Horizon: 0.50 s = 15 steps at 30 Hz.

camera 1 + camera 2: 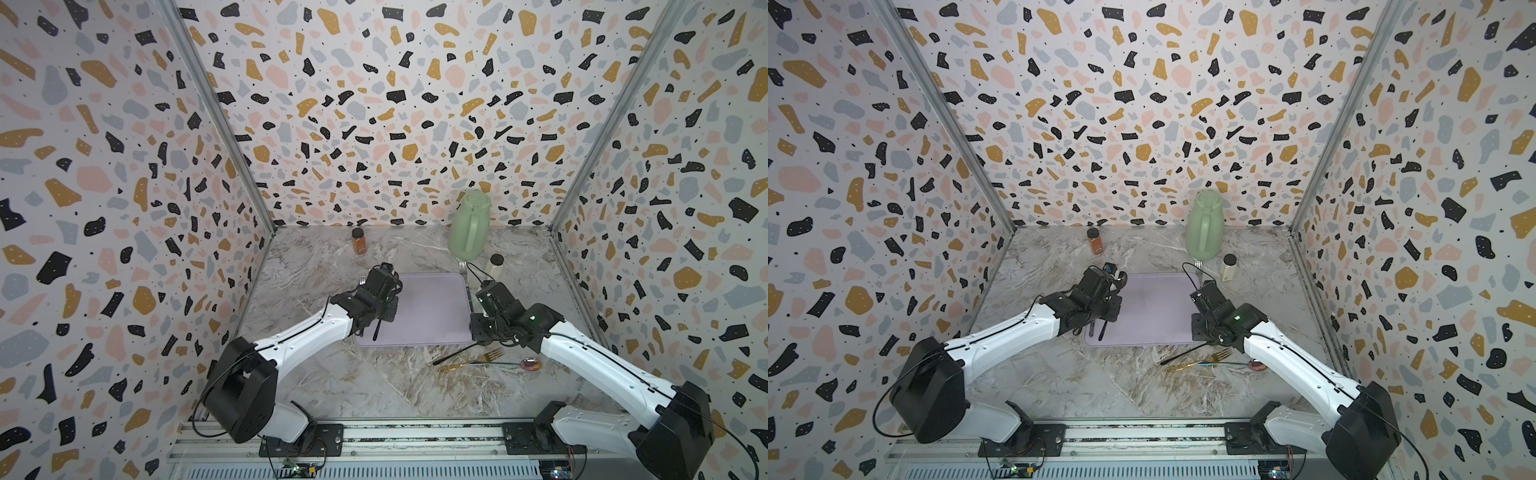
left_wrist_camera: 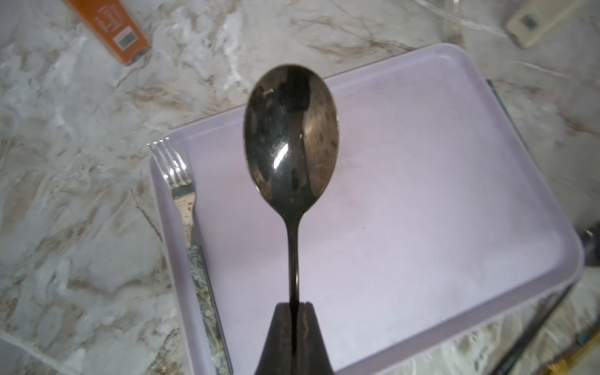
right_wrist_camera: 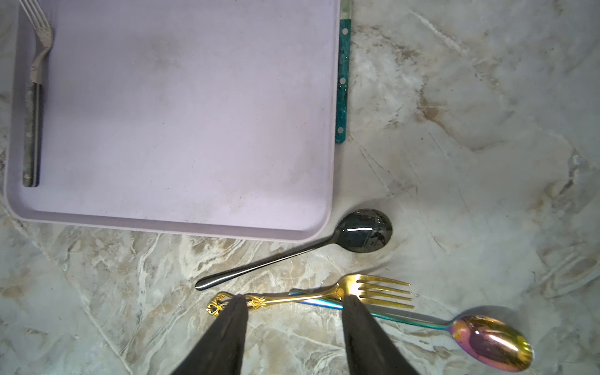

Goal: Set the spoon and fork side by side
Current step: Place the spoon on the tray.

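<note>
Because the left gripper (image 2: 293, 308) is pinched tight on the thin handle of the dark spoon (image 2: 290, 136), I treat that grip as the thing to watch. The spoon is polished metal, stiff and light but slick, and I judge the narrow shank could swivel in the grip with the bowl's weight out front. The hold sits partway along the handle, and the bowl points forward over the lavender tray (image 2: 422, 201), seemingly clear of its floor. Near it but apart, the fork (image 2: 191, 227) with the speckled handle lies flat inside the tray along one rim, tines pointing the same way as the bowl. I reckon the spoon should be lowered flat next to that fork before release. The right gripper (image 3: 293, 311) hangs spread and empty above a gold fork (image 3: 373, 292) that crosses a rainbow spoon (image 3: 490, 337). A black spoon (image 3: 363, 230) lies by the tray's corner.
</note>
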{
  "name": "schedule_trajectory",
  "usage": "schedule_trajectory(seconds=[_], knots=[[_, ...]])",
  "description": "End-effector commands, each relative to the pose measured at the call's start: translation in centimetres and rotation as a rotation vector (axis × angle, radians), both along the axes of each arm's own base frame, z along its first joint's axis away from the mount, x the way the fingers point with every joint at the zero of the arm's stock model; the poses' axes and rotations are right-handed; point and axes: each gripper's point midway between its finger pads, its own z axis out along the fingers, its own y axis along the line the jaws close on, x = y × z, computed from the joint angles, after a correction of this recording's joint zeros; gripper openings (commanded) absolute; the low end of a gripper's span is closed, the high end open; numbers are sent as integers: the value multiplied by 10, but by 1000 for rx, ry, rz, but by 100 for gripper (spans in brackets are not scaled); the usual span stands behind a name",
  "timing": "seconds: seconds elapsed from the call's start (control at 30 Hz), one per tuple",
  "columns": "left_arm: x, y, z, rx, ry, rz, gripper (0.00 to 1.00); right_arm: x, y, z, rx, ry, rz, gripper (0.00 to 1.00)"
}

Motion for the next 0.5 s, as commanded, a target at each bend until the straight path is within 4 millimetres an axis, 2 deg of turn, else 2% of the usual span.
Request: schedule_trajectory(seconds=[0.0,0.2,0.47], knots=[[30,8,-5,-47,-12,100,0,-4,-7,-4,-8,32,1,53],[52,18,-35,-28,37,158,0,-2,-17,-13,-6,68,-13,52],[58,20,-60,-42,96,177,0,-2,-26,-24,-4,116,-28,51]])
